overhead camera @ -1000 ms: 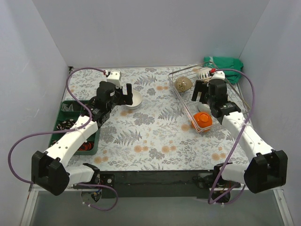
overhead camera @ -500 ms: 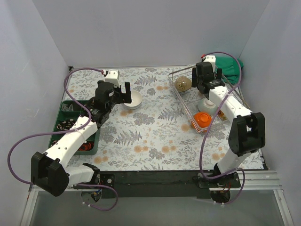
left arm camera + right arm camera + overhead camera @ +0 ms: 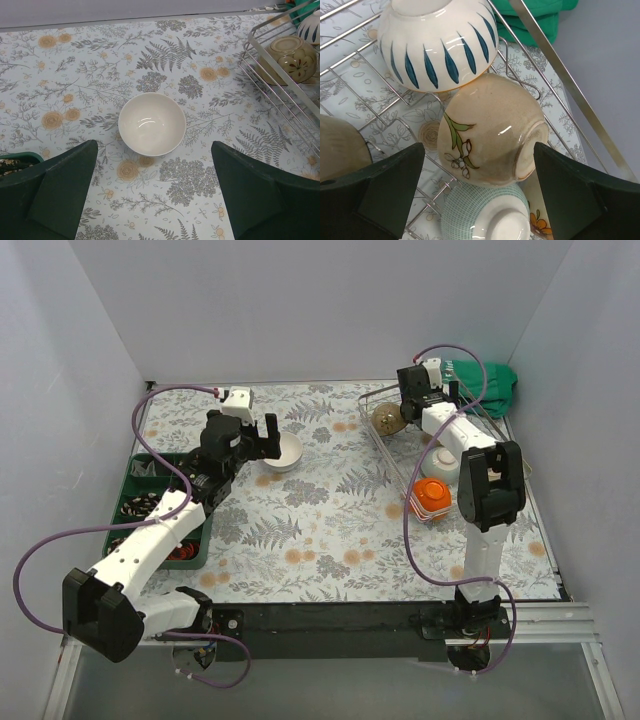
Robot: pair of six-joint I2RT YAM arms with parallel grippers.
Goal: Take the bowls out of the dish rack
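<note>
My left claw [image 3: 259,438] hangs with its two fingers spread wide and nothing between them. It is above one white bowl [image 3: 152,124] that stands upright and alone on the flowered table [image 3: 75,60], well apart from the one dish rack [image 3: 560,70]. My right claw [image 3: 479,150] is also parted and grips nothing, its fingers on either side of a tan sprig bowl [image 3: 490,135] that lies tipped over on the rack wires. Through that wrist I count five bowls in the rack. They are the tan one, a blue-striped bowl [image 3: 437,45] touching it on the far side, a teal bowl [image 3: 487,215] bottom-up just below it, a sliver of tan bowl [image 3: 340,145] at the left edge, and a scrap of cream bowl [image 3: 540,220] with an orange flower. From above, one orange bowl [image 3: 432,495] sits at the rack's near end. My arm hides part of the rack, so I cannot give a full count. One green cloth [image 3: 540,15] lies beyond the rack, and one green tray [image 3: 20,159] sits to my left.
</note>
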